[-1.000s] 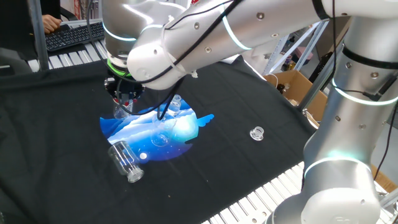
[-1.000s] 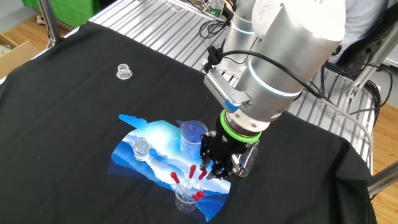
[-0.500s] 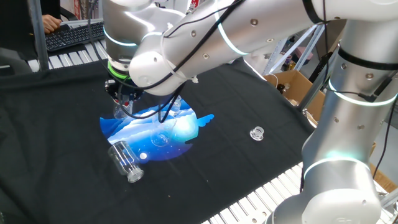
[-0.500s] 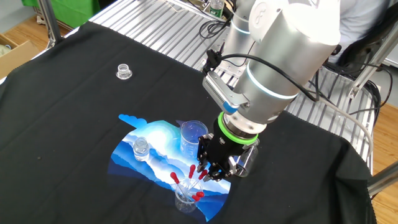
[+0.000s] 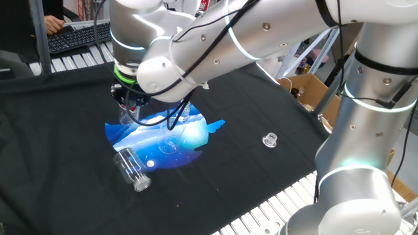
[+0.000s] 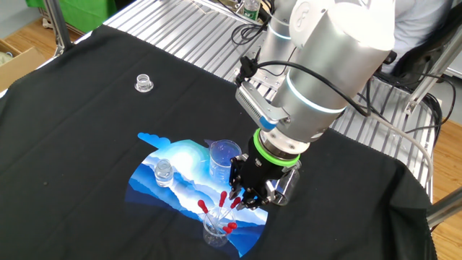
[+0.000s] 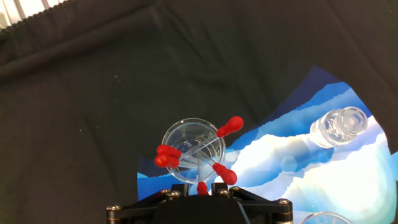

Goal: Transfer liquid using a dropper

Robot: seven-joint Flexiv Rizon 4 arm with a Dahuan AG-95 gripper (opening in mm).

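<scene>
A small clear cup (image 7: pixel 176 129) on the blue printed mat holds several droppers with red bulbs (image 7: pixel 232 124). One dropper's red bulb (image 7: pixel 202 186) sits between my gripper's (image 7: pixel 202 184) two black fingers, which are slightly open around it at the cup's near rim. In the other fixed view my gripper (image 6: pixel 242 199) hangs just above the cup of droppers (image 6: pixel 215 230). The arm hides most of the cup (image 5: pixel 125 116) in one fixed view, where the gripper (image 5: pixel 131 104) is only partly seen.
A glass beaker (image 6: pixel 223 158) stands right beside the gripper. A small clear bottle (image 6: pixel 164 170) stands on the mat's left part, and its stopper (image 6: pixel 144 82) lies far off on the black cloth. A larger clear jar (image 5: pixel 132 168) lies on its side at the mat's edge.
The hand sank slightly and shifted a little toward the cup between one second and half a second ago. Since then nothing has moved.
</scene>
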